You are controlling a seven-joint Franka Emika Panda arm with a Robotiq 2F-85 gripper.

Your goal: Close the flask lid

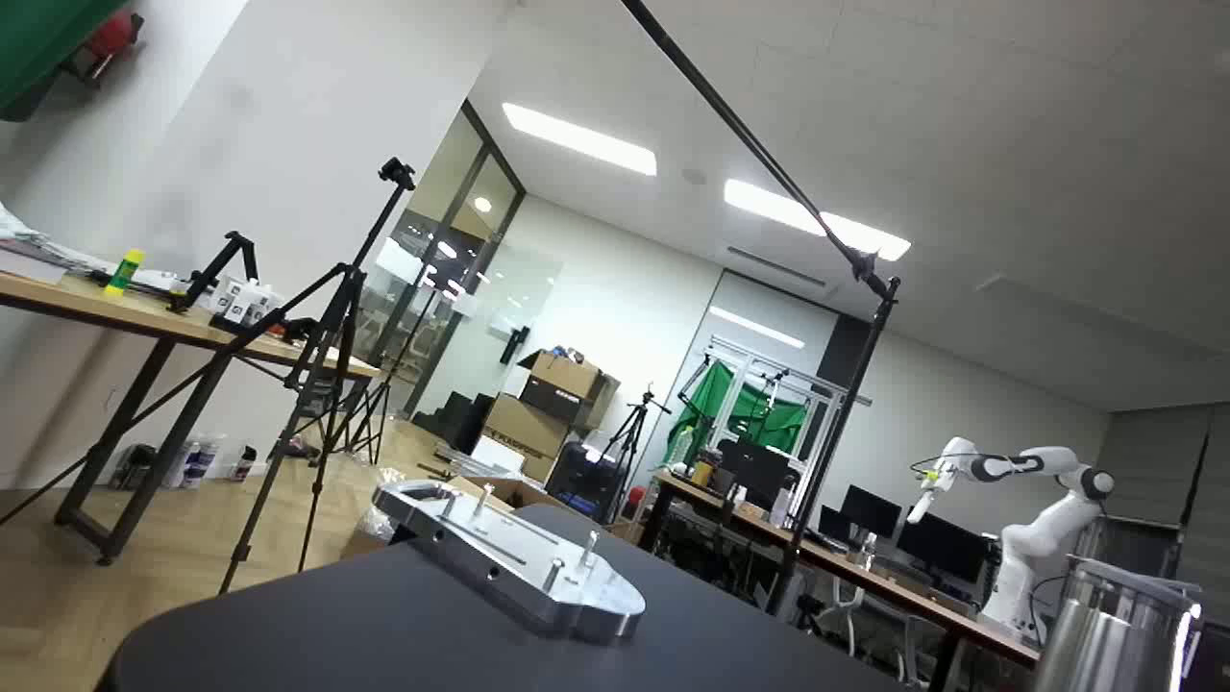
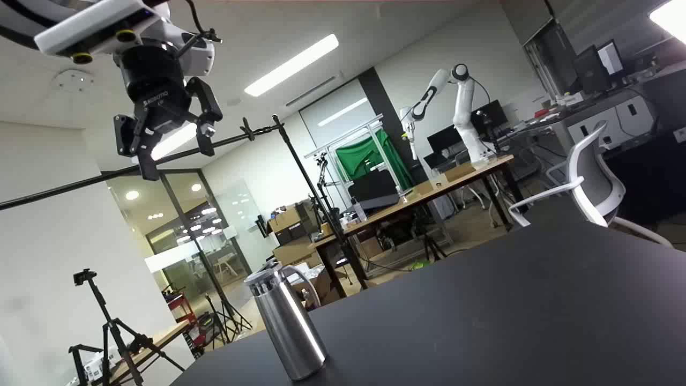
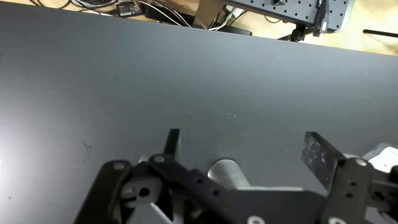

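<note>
The flask (image 2: 292, 327) is a brushed-metal cylinder standing on the dark table, with a grey handle on one side. Its rimmed grey top (image 2: 263, 274) carries a small raised dark part; I cannot tell how far the lid is open. In an exterior view the flask (image 1: 1105, 639) is cut off by the lower right edge. My gripper (image 2: 177, 154) is open and empty, high above the table and apart from the flask. In the wrist view the flask's lower body (image 3: 228, 174) shows below and between the open fingers (image 3: 242, 141); its top is hidden behind the gripper.
A flat metal plate with upright pins (image 1: 519, 557) lies on the dark table (image 1: 384, 634). A whitish object (image 3: 387, 158) sits at the wrist view's right edge. Cables (image 3: 161, 12) and a perforated grey board (image 3: 289, 11) lie beyond the table edge. A chair (image 2: 592, 177) stands behind the table.
</note>
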